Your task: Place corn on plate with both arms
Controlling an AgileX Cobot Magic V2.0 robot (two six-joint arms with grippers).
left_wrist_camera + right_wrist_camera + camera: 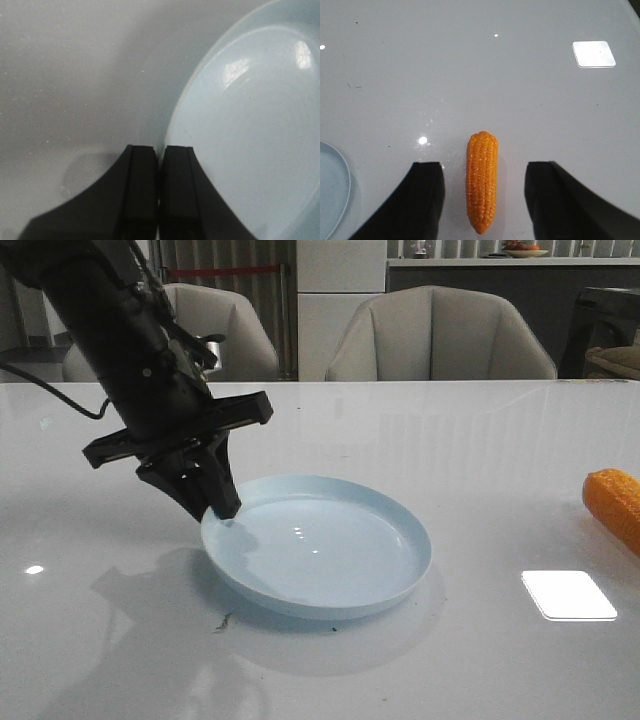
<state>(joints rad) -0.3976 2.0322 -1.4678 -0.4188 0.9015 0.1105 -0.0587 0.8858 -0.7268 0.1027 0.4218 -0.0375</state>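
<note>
The pale blue plate [330, 550] sits mid-table. My left gripper [222, 508] is at its left rim. In the left wrist view the gripper [160, 150] is shut, and the plate's [250, 125] rim runs into the thin gap between the two fingers. The orange corn [615, 502] lies on the table at the far right edge of the front view. In the right wrist view the corn [482, 190] lies flat between the spread fingers of my open right gripper [484, 165], touching neither. The right gripper is outside the front view.
The glossy white table [450, 440] carries a bright window reflection [568, 594] near the corn. Two beige chairs [440, 335] stand behind the table's far edge. A sliver of the plate's rim [335, 190] shows in the right wrist view.
</note>
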